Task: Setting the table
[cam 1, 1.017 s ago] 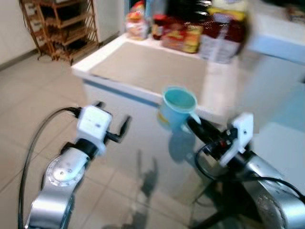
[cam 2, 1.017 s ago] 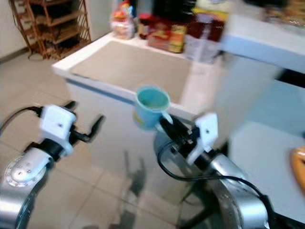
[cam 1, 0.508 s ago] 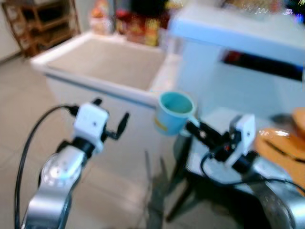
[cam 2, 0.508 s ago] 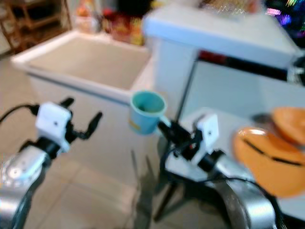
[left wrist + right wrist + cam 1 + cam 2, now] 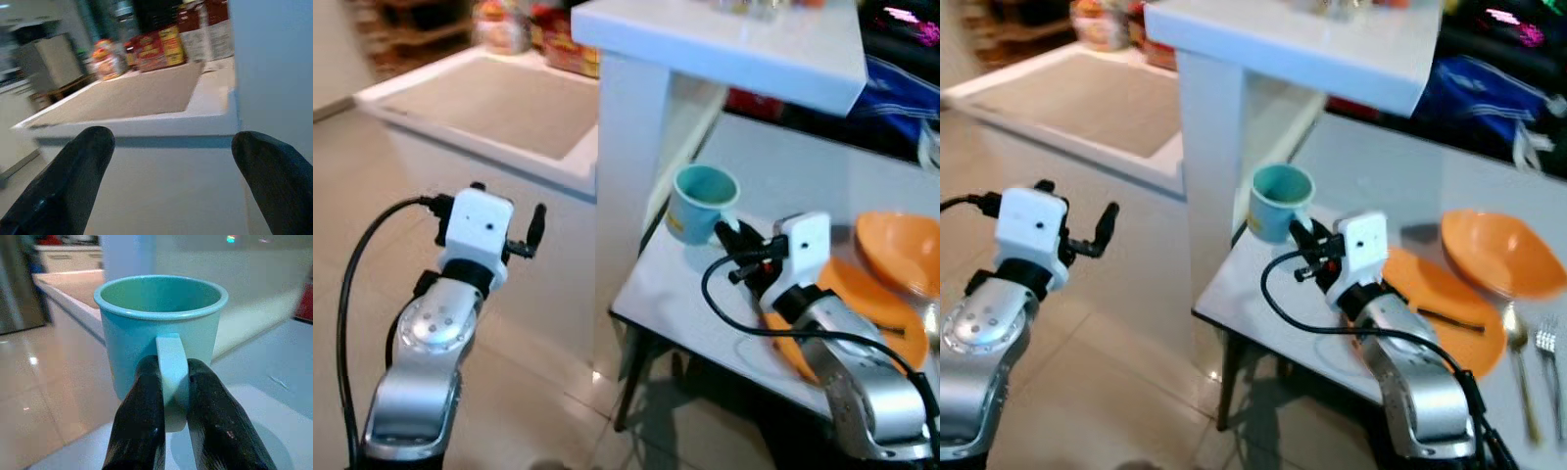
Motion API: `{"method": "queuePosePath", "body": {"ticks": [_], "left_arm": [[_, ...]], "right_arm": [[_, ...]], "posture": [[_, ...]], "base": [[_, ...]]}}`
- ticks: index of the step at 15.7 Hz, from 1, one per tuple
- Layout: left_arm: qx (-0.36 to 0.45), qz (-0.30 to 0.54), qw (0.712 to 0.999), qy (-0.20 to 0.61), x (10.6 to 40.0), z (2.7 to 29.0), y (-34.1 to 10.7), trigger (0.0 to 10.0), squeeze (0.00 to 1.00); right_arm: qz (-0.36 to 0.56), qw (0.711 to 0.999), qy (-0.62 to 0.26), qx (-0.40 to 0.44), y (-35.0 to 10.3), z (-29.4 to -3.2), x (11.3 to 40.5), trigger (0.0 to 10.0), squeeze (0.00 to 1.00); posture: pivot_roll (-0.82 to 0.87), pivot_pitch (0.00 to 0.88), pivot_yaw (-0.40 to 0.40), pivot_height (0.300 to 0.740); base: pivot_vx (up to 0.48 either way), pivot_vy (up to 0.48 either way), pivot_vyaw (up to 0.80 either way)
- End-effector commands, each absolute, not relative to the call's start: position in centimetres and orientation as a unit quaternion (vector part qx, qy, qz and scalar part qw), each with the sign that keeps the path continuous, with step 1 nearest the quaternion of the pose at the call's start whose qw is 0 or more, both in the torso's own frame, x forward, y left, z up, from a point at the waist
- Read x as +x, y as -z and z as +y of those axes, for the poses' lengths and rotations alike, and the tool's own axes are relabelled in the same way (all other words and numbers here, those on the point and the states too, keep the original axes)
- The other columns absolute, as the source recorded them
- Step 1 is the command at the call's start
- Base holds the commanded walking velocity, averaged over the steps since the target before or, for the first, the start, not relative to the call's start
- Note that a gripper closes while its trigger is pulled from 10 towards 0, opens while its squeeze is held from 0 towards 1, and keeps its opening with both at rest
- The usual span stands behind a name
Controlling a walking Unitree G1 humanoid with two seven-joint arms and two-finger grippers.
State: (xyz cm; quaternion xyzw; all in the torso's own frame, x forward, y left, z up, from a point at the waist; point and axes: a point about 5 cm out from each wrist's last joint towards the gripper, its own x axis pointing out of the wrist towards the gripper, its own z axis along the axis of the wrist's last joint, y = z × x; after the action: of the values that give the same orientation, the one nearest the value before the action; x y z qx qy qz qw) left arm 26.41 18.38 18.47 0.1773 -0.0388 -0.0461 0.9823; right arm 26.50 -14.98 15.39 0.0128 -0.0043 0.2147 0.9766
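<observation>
Teal mug (image 5: 161, 330) sits upright in your right pincer (image 5: 172, 396), whose two black fingers (image 5: 141, 421) pinch its handle, holding it above the near corner of the white surface (image 5: 675, 294). Orange plates (image 5: 1449, 304) lie further right. Your left pincer (image 5: 504, 230) hangs spread over the floor, holding nothing.

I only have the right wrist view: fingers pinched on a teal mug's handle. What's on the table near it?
Observer: An orange plate lies on the white table, just right of the right gripper holding the teal mug.
Operator: Anything on that plate?
Observer: Two short black strips mark it; an orange bowl sits behind.
Operator: And my other arm?
Observer: The left gripper is open, over the floor, left of the table.
</observation>
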Motion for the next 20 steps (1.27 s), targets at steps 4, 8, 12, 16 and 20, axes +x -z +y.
{"method": "queuePosePath", "body": {"ticks": [4,8,12,16,20], "left_arm": [[0.183,-0.036,0.982,0.030,26.5,18.8,-18.4,10.0,0.00],[0.183,-0.037,0.982,0.027,26.6,18.8,-18.4,10.0,0.00],[0.173,-0.031,0.984,0.017,26.5,19.2,-18.3,10.0,0.00],[0.173,-0.034,0.983,0.045,26.6,18.7,-18.5,10.0,0.00],[0.166,-0.031,0.976,0.140,25.7,17.3,-18.4,10.0,0.00]], "right_arm": [[-0.011,0.978,-0.209,-0.005,-15.8,-14.3,27.4,10.0,0.00],[-0.007,0.982,-0.189,-0.005,-15.8,-14.7,28.1,10.0,0.00],[-0.018,0.982,-0.186,0.007,-16.9,-14.4,28.6,10.0,0.00],[-0.018,0.992,-0.122,0.028,-17.7,-14.5,30.2,10.0,0.00],[-0.002,0.996,-0.072,0.043,-17.4,-14.2,33.1,10.0,0.00]], "posture": [[0.11,0.001,-0.043,0.740],[0.11,0.003,-0.053,0.740],[0.11,0.007,-0.056,0.740],[0.11,0.015,-0.050,0.740],[0.12,0.019,-0.049,0.740]], "base": [[0.000,-0.480,0.80],[0.000,-0.480,0.20],[0.000,-0.234,0.00],[0.000,0.000,0.00],[0.000,0.000,0.00]]}}
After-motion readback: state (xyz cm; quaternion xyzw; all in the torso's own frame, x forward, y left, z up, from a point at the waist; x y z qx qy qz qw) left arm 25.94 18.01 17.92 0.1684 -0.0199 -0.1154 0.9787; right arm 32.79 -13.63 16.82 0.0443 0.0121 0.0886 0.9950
